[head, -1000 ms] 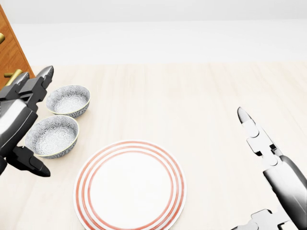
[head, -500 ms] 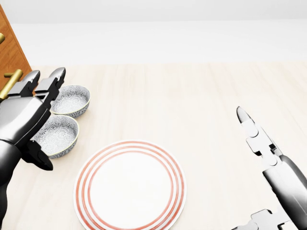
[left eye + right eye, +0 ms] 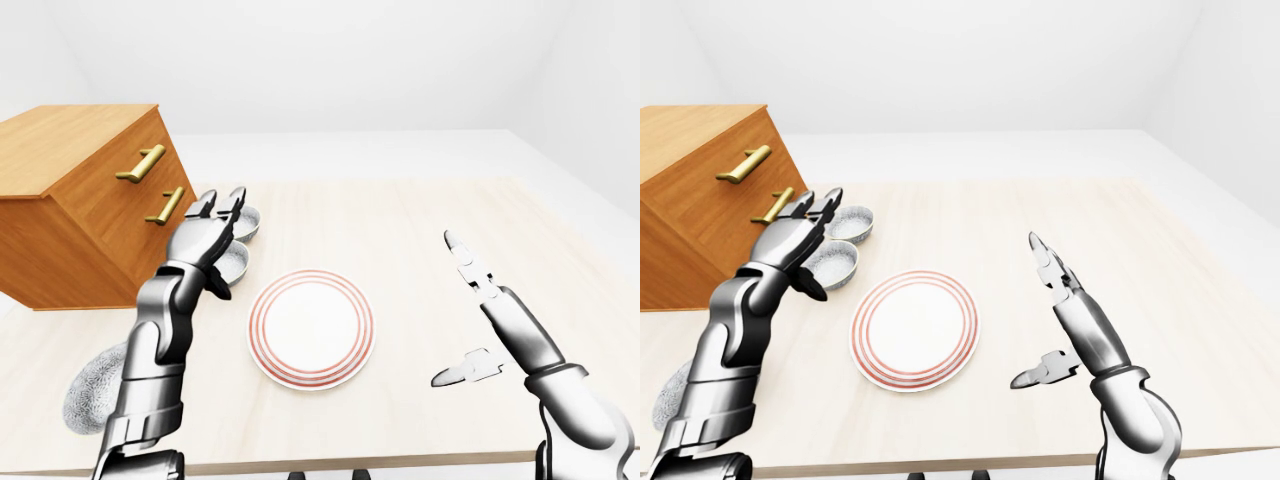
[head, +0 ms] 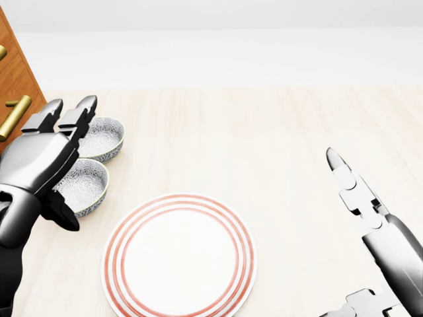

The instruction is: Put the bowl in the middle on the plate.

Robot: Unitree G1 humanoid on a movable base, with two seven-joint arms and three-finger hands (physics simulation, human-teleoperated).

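Three patterned grey bowls stand in a row on the left of the table. The middle bowl (image 4: 86, 185) lies just left of the red-ringed white plate (image 4: 178, 257). The upper bowl (image 4: 106, 139) sits beside it. The lowest bowl (image 3: 90, 390) shows only in the eye views, partly behind my left arm. My left hand (image 4: 66, 162) is open and hovers over the middle bowl, covering its left part, with the thumb at its lower rim and two fingers reaching to the upper bowl. My right hand (image 4: 340, 234) is open at the right, empty, apart from the plate.
A wooden drawer chest (image 3: 70, 200) with brass handles stands tilted at the left, close to the bowls. The light wooden table (image 4: 264, 132) stretches to the right of the plate; its near edge runs along the bottom of the eye views.
My left hand has moved right and down over the two bowls, and covers more of the middle bowl. The right hand, plate and bowls have not moved.
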